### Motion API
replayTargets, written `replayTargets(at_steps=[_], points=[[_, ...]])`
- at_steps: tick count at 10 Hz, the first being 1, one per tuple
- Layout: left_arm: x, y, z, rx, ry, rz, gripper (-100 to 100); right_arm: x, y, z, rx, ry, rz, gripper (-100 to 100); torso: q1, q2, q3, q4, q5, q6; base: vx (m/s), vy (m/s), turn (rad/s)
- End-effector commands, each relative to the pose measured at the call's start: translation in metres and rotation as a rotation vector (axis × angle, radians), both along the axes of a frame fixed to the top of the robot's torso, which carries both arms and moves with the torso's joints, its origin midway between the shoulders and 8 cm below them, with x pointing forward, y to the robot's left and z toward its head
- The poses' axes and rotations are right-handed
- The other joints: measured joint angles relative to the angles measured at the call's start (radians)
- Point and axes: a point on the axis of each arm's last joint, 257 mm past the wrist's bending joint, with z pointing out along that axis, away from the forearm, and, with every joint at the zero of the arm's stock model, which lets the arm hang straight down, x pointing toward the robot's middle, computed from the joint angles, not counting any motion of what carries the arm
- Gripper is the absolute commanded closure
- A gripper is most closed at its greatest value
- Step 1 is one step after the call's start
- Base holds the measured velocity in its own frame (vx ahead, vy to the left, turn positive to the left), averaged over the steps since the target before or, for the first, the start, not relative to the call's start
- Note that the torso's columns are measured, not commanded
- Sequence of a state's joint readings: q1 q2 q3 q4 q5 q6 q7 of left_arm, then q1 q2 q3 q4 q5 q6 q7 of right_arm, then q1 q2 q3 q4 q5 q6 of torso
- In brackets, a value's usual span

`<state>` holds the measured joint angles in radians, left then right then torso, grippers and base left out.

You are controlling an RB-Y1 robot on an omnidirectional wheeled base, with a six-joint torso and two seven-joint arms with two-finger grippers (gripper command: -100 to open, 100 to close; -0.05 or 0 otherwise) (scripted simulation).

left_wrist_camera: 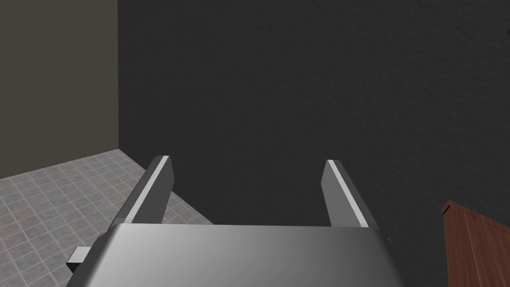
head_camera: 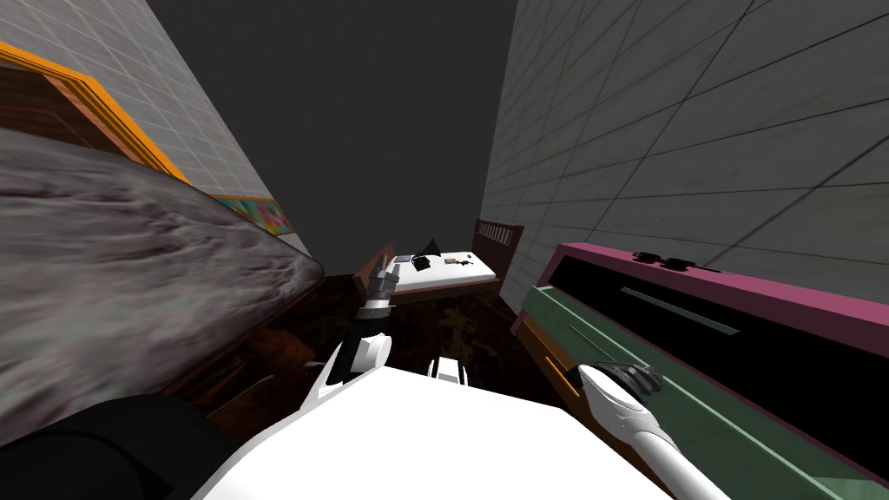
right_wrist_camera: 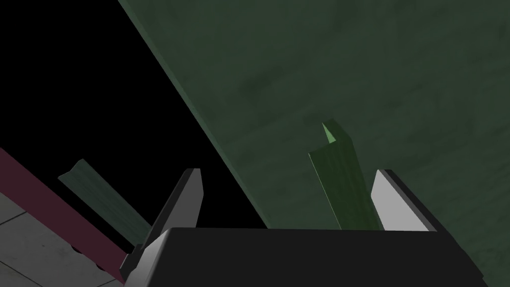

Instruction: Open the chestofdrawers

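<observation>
Along the right side of the head view runs the chest of drawers with a magenta top (head_camera: pixel 738 291). Its long dark green drawer front (head_camera: pixel 694 408) lies below a black drawer front. At the lower right of that view the white right arm reaches to this green front, and the right gripper (head_camera: pixel 638 378) sits against it.

Seen from the right wrist, the right gripper (right_wrist_camera: pixel 288 174) has its two light grey fingers (right_wrist_camera: pixel 191 199) spread apart, clamped on nothing. A narrow green bar handle (right_wrist_camera: pixel 341 184) on the drawer front rises between them, much nearer one finger than the other and not pressed by either. A second dark green bar (right_wrist_camera: pixel 102 199) is the handle on the black drawer front past the green drawer's edge, beside the magenta strip.

Near the middle of the head view the left gripper (head_camera: pixel 382 276) is held up, well apart from the chest. Its wrist view shows the left gripper (left_wrist_camera: pixel 247 160) with fingers (left_wrist_camera: pixel 154 192) apart, holding nothing.
</observation>
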<state>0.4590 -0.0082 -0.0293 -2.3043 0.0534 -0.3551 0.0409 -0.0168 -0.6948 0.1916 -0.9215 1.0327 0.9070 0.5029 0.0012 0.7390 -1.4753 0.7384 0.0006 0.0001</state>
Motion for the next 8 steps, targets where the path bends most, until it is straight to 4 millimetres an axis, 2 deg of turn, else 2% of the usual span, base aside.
replayTargets(at_steps=[1, 2, 3, 8], points=[[0.0, 0.0, 0.0, 0.0, 0.0, 0.0, 0, 0.009, -0.018, 0.021, -0.004, 0.0, 0.009, -100, 0.001, 0.001, 0.0, 0.002, 0.004, 0.001, -0.026, 0.068, -0.016], [0.0, 0.0, 0.0, 0.0, 0.0, 0.0, 0, 0.006, -0.012, 0.011, 0.005, 0.006, 0.009, -100, 0.004, 0.003, 0.0, 0.003, 0.006, 0.001, -0.008, 0.024, -0.002], [0.0, 0.0, 0.0, 0.0, 0.0, 0.0, 0, 0.006, -0.012, 0.009, 0.008, 0.009, 0.011, 0, 0.004, 0.002, 0.001, 0.003, 0.005, 0.001, 0.0, 0.0, 0.0], [0.0, 0.0, 0.0, 0.0, 0.0, 0.0, 0, 0.005, -0.009, 0.003, 0.018, 0.017, 0.014, 0, 0.001, 0.0, 0.0, 0.001, 0.002, 0.0, 0.0, 0.0, 0.0]])
